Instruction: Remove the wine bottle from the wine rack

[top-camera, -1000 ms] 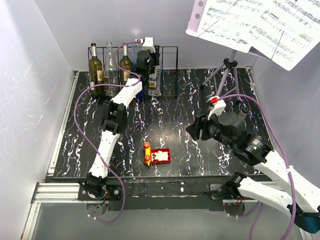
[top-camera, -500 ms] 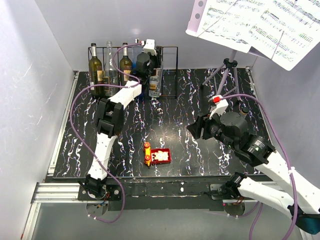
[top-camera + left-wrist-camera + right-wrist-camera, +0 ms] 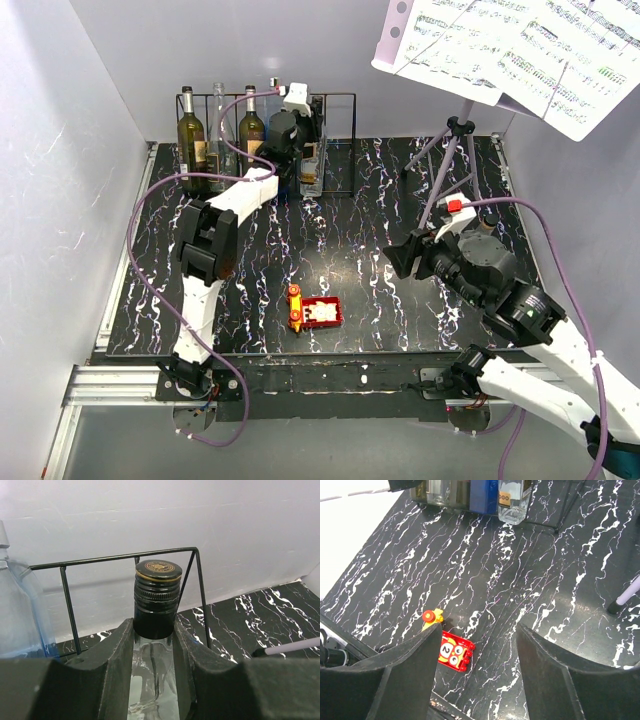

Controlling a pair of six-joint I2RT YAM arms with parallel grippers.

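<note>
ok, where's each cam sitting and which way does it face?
Top external: above and behind the bases, looking down on the table; left arm and right arm show.
Left wrist: at the wine rack, facing the back wall; its fingers shut on the clear bottle's neck.
Right wrist: above the table, looking down toward the rack; its open fingers frame a red toy.
Shared: top and right wrist both show the red toy and clear bottle.

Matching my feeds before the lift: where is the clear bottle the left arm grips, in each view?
Top external: clear bottle at the wine rack, back left of centre.
Left wrist: dead centre, neck between the left fingers.
Right wrist: top edge, right of centre.
Shared landmark: the black marbled table.
</note>
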